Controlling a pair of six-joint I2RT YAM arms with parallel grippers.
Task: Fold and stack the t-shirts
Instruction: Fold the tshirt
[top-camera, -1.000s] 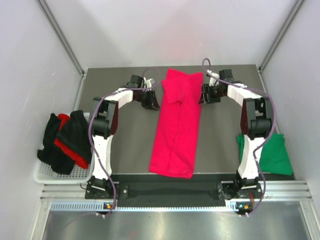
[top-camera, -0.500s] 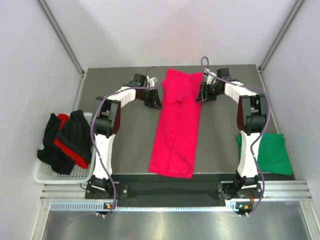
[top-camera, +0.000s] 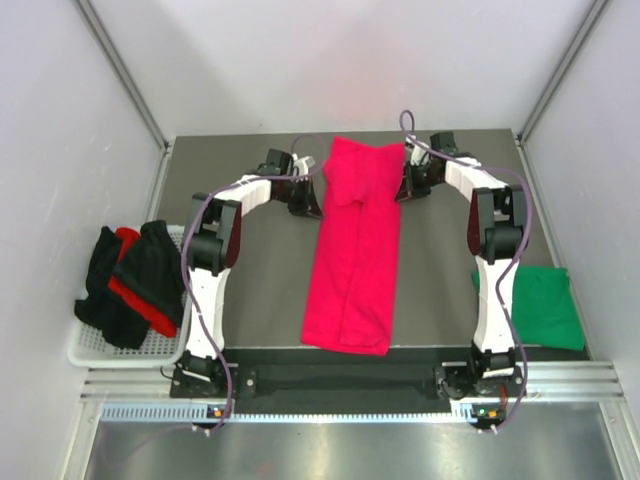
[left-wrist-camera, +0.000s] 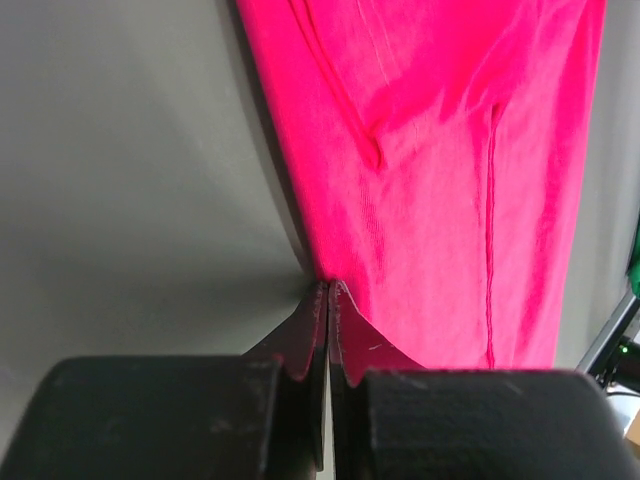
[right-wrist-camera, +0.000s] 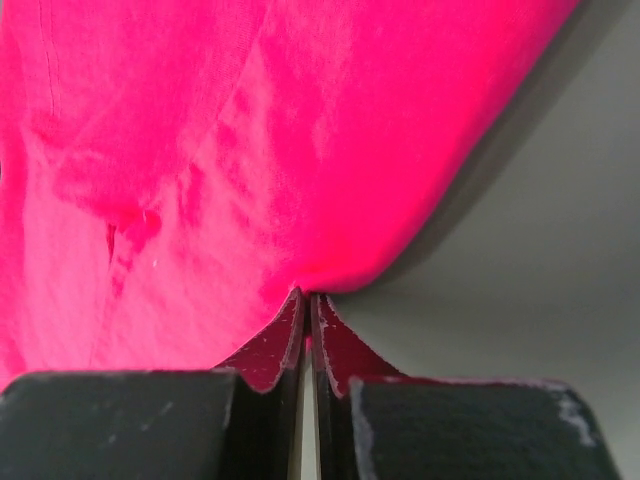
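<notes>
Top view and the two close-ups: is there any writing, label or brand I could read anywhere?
No text can be read.
The pink t-shirt, green t-shirt and black and red t-shirts are plain.
The tiny orange marks in front are too small to read.

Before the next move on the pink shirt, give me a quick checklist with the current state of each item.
1. The left gripper is shut on the pink shirt at its edge: ok.
2. The right gripper is shut on the opposite edge: ok.
3. Both grips sit at the shirt's far end, roughly level with each other: ok.
4. The shirt lies as a long narrow strip, with its near end flat on the table: ok.
5. The green shirt is apart from the pink one: ok.
6. Each grip holds every layer of cloth: cannot tell.
</notes>
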